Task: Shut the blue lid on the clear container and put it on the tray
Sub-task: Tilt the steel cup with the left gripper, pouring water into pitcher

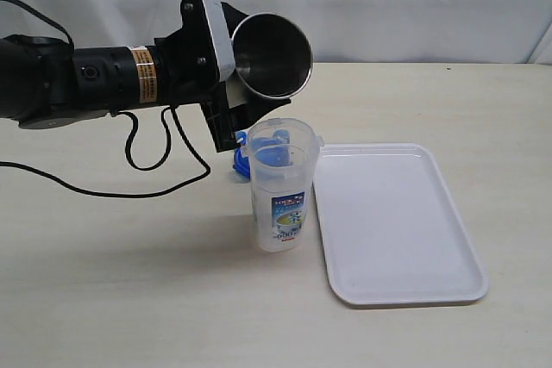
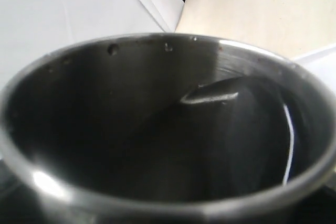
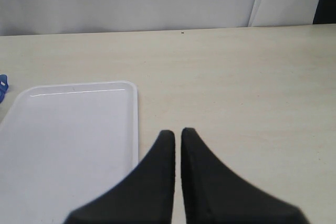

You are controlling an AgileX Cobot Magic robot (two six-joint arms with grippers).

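A steel cup [image 2: 157, 145] gapes toward the camera, dark inside

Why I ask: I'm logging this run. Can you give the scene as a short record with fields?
left claw: holds a steel cup, tipped sideways above the container
container: upright on the table, top open, close beside the tray
lid: blue, off the container, behind it
tray: white, nothing on it
right claw: shut, empty, above the table near the tray's edge
task state: lid not yet closed, container not on the tray
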